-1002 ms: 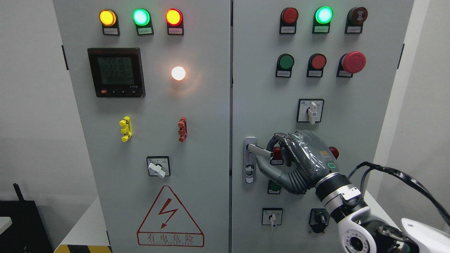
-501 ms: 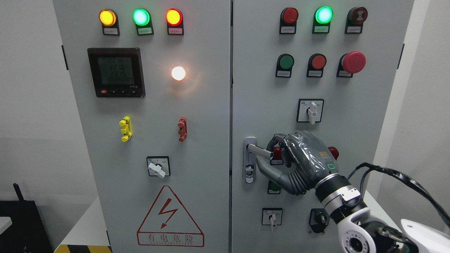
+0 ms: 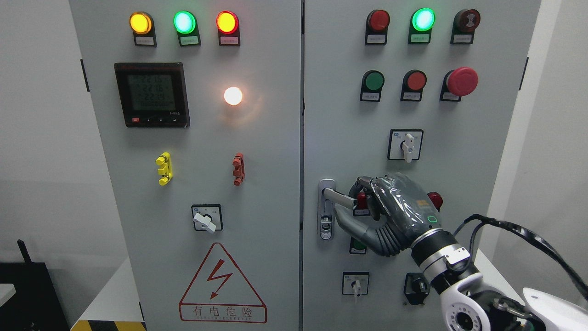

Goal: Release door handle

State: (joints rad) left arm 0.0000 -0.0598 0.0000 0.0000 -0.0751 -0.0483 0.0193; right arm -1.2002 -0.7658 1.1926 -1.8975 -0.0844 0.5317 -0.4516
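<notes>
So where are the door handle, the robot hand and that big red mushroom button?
door handle [image 3: 339,197]: head view, on its silver lever.
right robot hand [image 3: 404,204]: head view, on its back.
red mushroom button [image 3: 462,81]: head view, on its cap.

an industrial or electrical training lab, judging by the grey two-door control cabinet [image 3: 257,193] filling the view. lit pilot lamps [image 3: 183,21] in yellow, green and red along the top, a digital power meter [image 3: 151,94], push buttons [image 3: 372,81], a red mushroom emergency stop [image 3: 462,81] and rotary selector switches [image 3: 405,145] on the door faces. a high-voltage warning triangle [image 3: 222,285] with chinese characters low on the left door. plain white walls [image 3: 36,115] behind, a strip of yellow-black hazard tape [image 3: 108,325] at the bottom edge, dark equipment [image 3: 27,294] in the lower left corner.
</notes>
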